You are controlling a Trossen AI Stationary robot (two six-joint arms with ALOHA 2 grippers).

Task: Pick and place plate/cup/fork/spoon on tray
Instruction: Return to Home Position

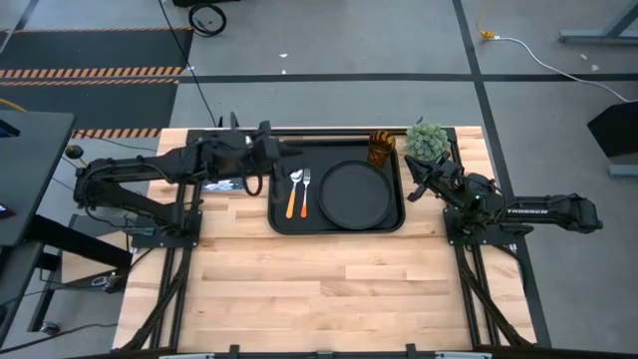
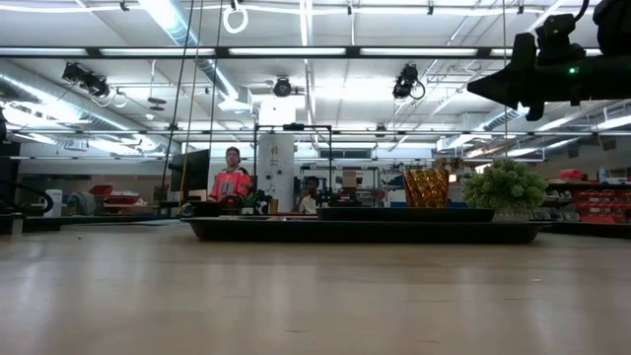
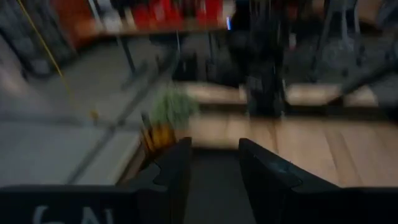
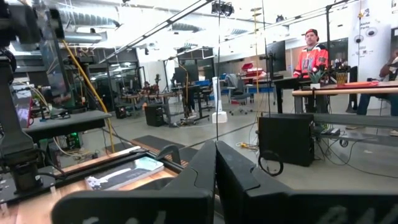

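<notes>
The black tray (image 1: 276,221) lies mid-table. On it lie the round black plate (image 1: 354,192) on the right part, and the spoon (image 1: 294,194) and the fork (image 1: 305,193) side by side on the left part, handles toward the near edge. The amber cup (image 1: 381,150) stands upright at the tray's far right corner; it also shows in the low view (image 2: 426,187). My left gripper (image 1: 279,148) hovers over the tray's far left corner, open and empty (image 3: 214,168). My right gripper (image 1: 412,187) is beside the tray's right rim, raised, shut and empty (image 4: 216,163).
A small green plant (image 1: 427,142) stands just right of the cup, by the right arm. Bare wood table (image 1: 329,289) stretches toward the near edge. People stand in the room beyond the table (image 2: 232,182).
</notes>
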